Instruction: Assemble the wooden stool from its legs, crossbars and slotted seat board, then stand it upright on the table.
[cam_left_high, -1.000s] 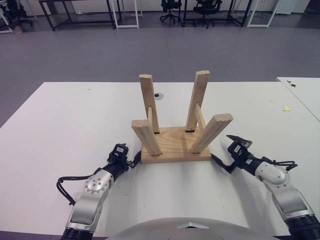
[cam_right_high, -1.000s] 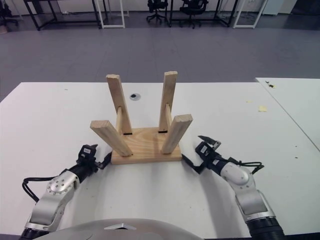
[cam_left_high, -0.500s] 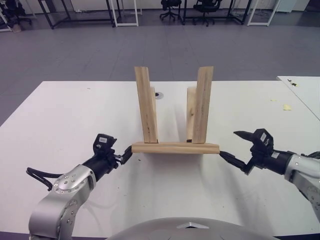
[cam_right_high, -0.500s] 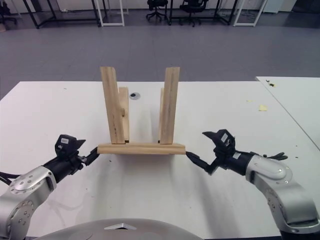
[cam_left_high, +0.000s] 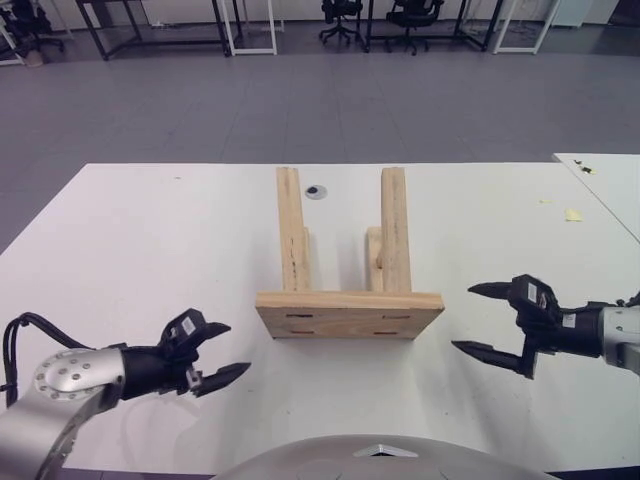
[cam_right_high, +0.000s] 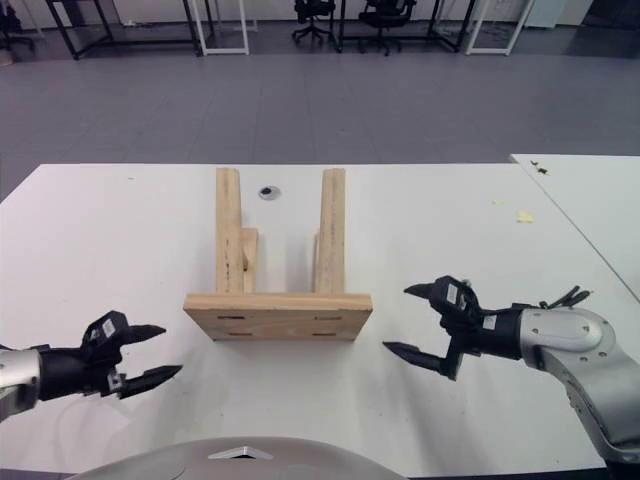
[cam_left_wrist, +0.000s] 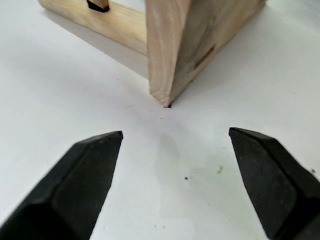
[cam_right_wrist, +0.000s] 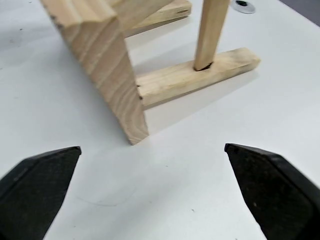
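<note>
Lying on its side near the middle of the counter (cam_left_high: 120, 250), the wooden stool (cam_left_high: 349, 313) has its slotted seat board (cam_right_high: 277, 316) standing on one long edge and facing the near edge. Its legs (cam_left_high: 291, 228) run level toward the far edge. A crossbar (cam_right_wrist: 210, 30) rises from the lower leg on the right side. The left pincer (cam_left_high: 235, 348) hovers low just off the board's left end, spread wide and holding nothing. The right pincer (cam_left_high: 462, 318) sits beside the board's right end, also wide open and empty.

The stool looks like solid, stiff timber of modest weight, and its smooth sawn faces could slide against hard fingers. The joints appear only slotted together, so levering on a leg may loosen them. The safer hold is probably the seat board's two short ends, one pincer on each. From there the stool could be tipped about the board until the legs stand down.
</note>
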